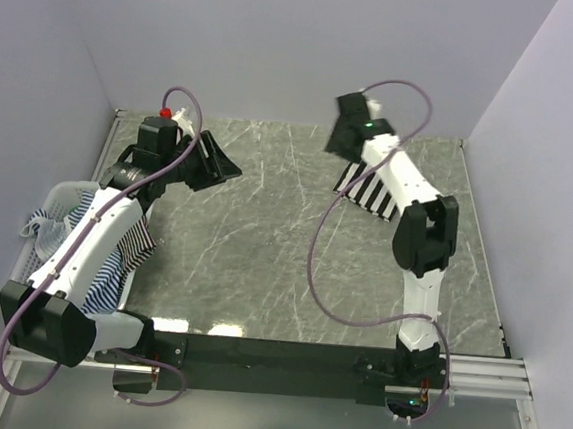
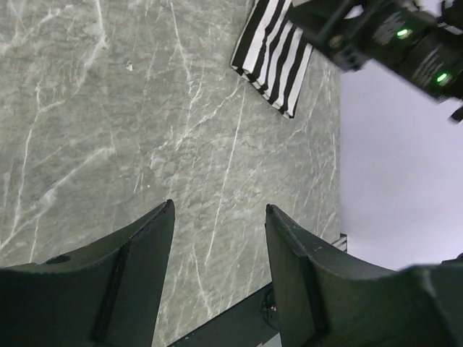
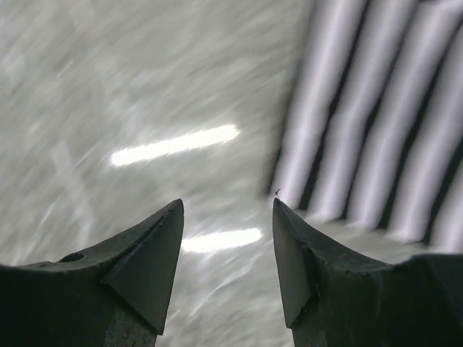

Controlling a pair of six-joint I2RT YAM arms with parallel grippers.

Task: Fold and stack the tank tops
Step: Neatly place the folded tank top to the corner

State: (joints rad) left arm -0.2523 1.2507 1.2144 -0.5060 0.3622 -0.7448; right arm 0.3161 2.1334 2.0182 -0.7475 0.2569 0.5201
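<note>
Both grippers empty, tops lying loose.
The right gripper hangs with jaws apart, the folded black-striped top just right of its fingertips. The left gripper, also spread, has the blue-striped tops behind it in the basket. The cloth looks light and limp, so pinch a hem or corner.

The top camera looks down from high behind the black base rail, taking in the whole counter and the black-and-white striped top. The left wrist camera sights past the left claw toward that top from well off; the right wrist camera (blurred) hangs just above its edge. All three share it.
</note>
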